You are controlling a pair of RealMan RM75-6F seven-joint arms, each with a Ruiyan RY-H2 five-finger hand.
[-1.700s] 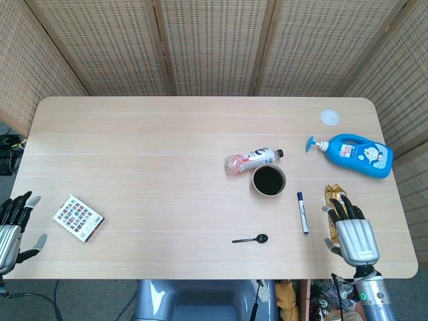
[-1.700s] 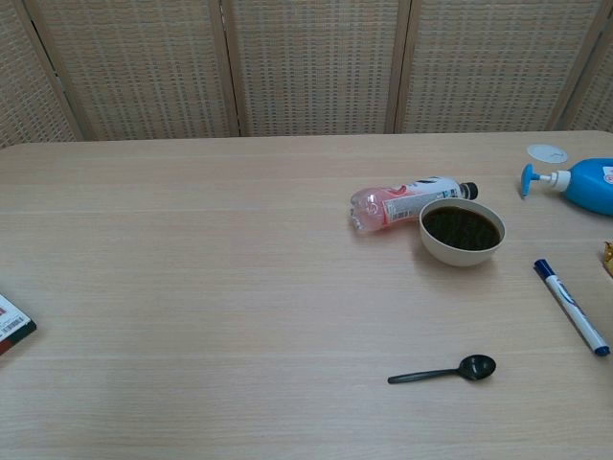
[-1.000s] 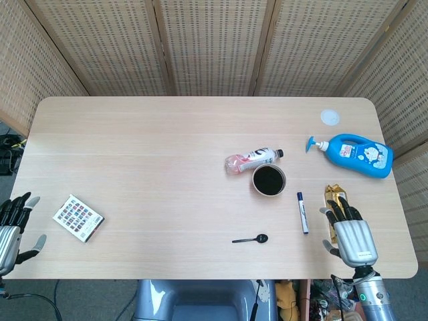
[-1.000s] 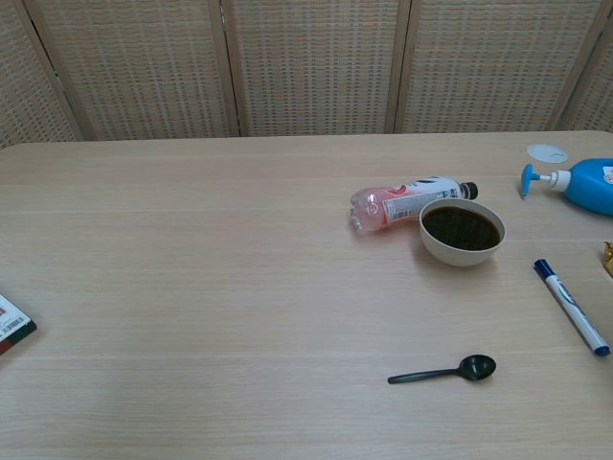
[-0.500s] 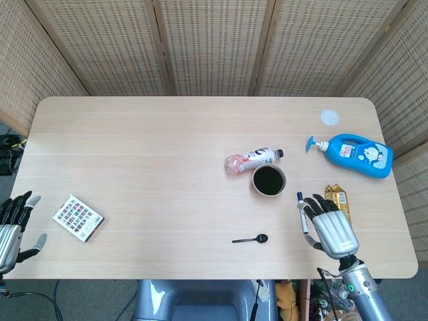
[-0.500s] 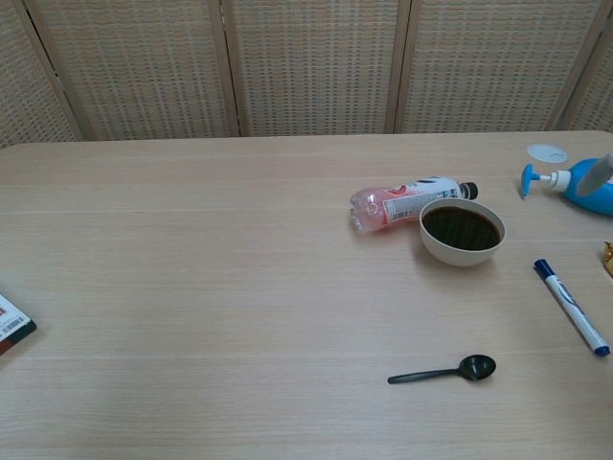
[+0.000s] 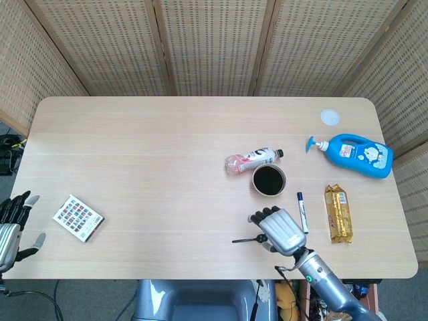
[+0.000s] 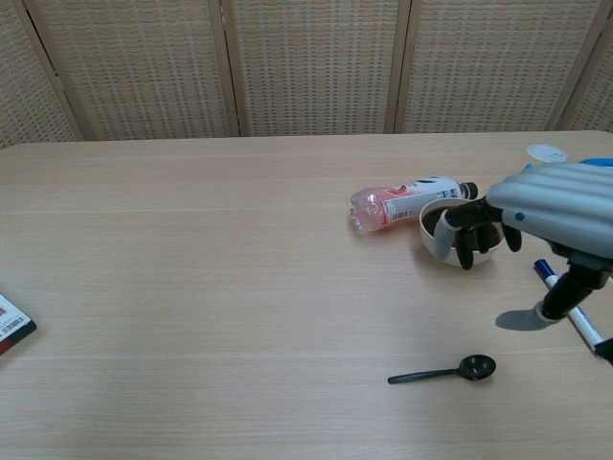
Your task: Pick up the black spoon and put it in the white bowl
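The black spoon (image 7: 245, 239) lies flat near the table's front edge, its handle pointing left; its full length shows in the chest view (image 8: 442, 372). The white bowl (image 7: 269, 180), dark inside, stands behind it, and in the chest view the bowl (image 8: 427, 230) is partly covered by fingers. My right hand (image 7: 277, 231) hovers over the spoon's round end, fingers bent downward and thumb apart, holding nothing; the chest view shows the hand (image 8: 546, 216) above the table, not touching the spoon. My left hand (image 7: 10, 227) sits at the front left corner, fingers spread, empty.
A pink-labelled bottle (image 7: 253, 159) lies touching the bowl's far left side. A blue marker (image 7: 301, 210) and a gold snack bar (image 7: 336, 212) lie right of my hand. A blue pump bottle (image 7: 354, 154) and a white lid (image 7: 330, 117) are far right. A patterned card box (image 7: 78, 217) lies front left.
My right hand has swept left from the table's right edge, uncovering the snack bar, passing the marker, and now hangs over the spoon. The left hand and the objects have not moved.
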